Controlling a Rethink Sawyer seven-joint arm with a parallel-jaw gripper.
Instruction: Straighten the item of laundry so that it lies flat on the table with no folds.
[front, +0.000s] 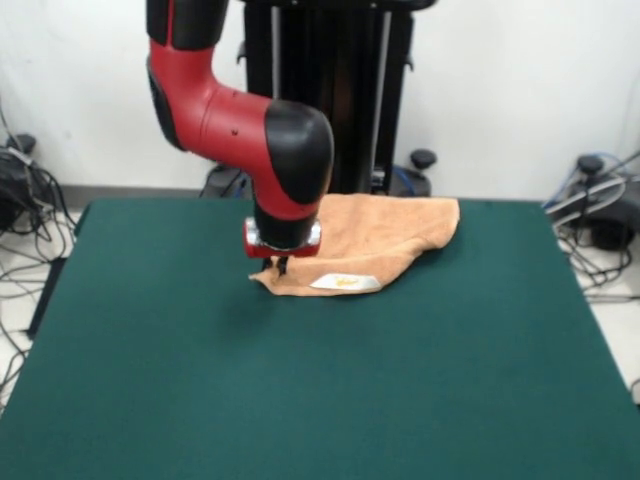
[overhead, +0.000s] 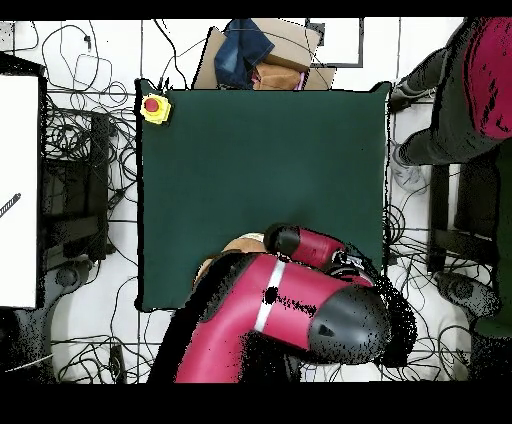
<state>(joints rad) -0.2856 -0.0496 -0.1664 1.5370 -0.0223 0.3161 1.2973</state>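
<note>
Peach-orange towel (front: 385, 235) lies bunched w/ folds on far part of green table (front: 300, 390), near the far edge, roughly centre. White label (front: 345, 283) w/ small yellow-orange mark shows on towel's near edge; print too small to read. Gripper (front: 280, 266) hangs straight down from red/black arm (front: 240, 120), tips at towel's near-left corner, touching or just above; open vs closed: can't tell. Overhead: arm covers most of towel, only a peach sliver visible; yellow box w/ red button (overhead: 154, 107) at table corner; person (overhead: 465, 90) at edge of overhead view.

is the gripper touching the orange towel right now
Touching. In the front view the gripper is down on the near-left corner of the folded peach-orange terry towel, with no green table showing between; overhead, the arm hides it.
</note>
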